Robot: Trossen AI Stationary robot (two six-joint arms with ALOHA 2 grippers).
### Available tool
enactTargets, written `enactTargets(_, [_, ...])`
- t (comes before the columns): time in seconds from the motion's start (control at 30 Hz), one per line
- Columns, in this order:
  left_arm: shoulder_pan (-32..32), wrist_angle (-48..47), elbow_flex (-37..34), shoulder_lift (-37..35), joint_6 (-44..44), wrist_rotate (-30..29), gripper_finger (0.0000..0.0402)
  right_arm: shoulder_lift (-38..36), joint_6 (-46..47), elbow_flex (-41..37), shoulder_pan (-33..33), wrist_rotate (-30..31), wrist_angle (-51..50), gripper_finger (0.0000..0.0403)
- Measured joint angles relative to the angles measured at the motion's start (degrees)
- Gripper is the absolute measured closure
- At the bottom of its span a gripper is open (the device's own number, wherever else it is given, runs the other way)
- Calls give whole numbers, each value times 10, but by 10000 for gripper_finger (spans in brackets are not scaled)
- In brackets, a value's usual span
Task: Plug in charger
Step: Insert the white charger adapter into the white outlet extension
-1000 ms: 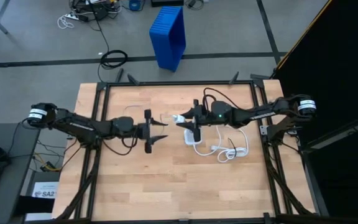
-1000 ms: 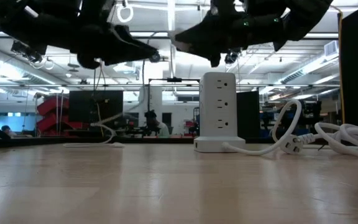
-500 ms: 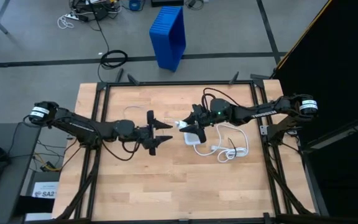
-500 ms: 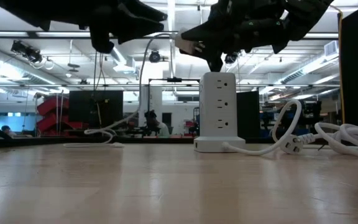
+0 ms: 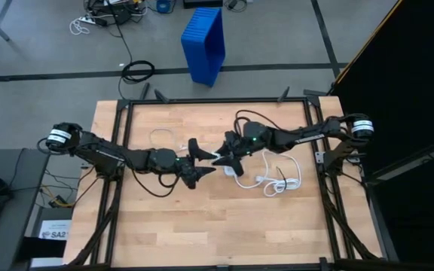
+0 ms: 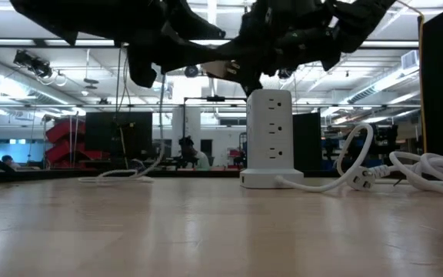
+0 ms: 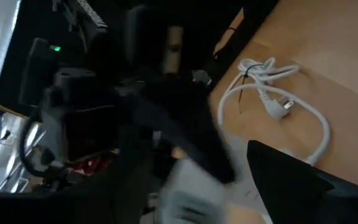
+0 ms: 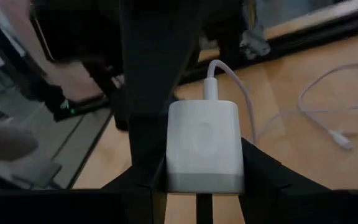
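The charger [image 8: 204, 146] is a small white brick with a thin white cable [image 8: 241, 93] plugged into its far end. It hangs above the table in my right gripper [image 8: 204, 183], which is shut on it near the table's middle [image 5: 224, 156]. My left gripper [image 5: 206, 159] faces it from the left, open, with its fingers spread on either side of the brick's end. Whether they touch it I cannot tell. A white socket tower [image 6: 271, 131] stands on its base just in front of and below the two grippers. My right gripper pinches the charger by its two long sides [image 8: 174, 158] between its two fingers [image 8: 260, 171]. It comes roughly level from the table's right, along the brick. The brick is clear of the table, and its cable droops slack to the tabletop [image 8: 340, 138].
The tower's thick white cord [image 5: 277, 181] lies coiled on the table's right, with its plug [image 6: 364, 177] on the wood. The thin cable loops at the far left [image 5: 160, 135]. A black frame [image 5: 217, 100] rims the table. A blue crate [image 5: 204, 44] stands on the floor beyond.
My left gripper has moved toward the table's right, up to the charger, and has rolled about its own axis. My right gripper has come slightly toward the left and down with the charger, tipping and rolling a little. The two now meet at the middle.
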Motion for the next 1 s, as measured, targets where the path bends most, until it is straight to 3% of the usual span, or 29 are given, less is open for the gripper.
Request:
enactTargets(0.13, [-3, -26, 0, 0, 7, -50, 117, -4, -14, 16, 1, -1, -26, 291])
enactTargets(0.27, [-7, -43, 0, 0, 13, -54, 123, -5, -16, 25, 1, -4, -33, 291])
enactTargets(0.77, [-8, -37, 0, -1, 48, -15, 273, -6, -13, 24, 2, -11, -42, 291])
enactTargets(1.0, [-9, -37, 0, -2, 47, -21, 277, -5, -27, 23, 1, -25, -34, 291])
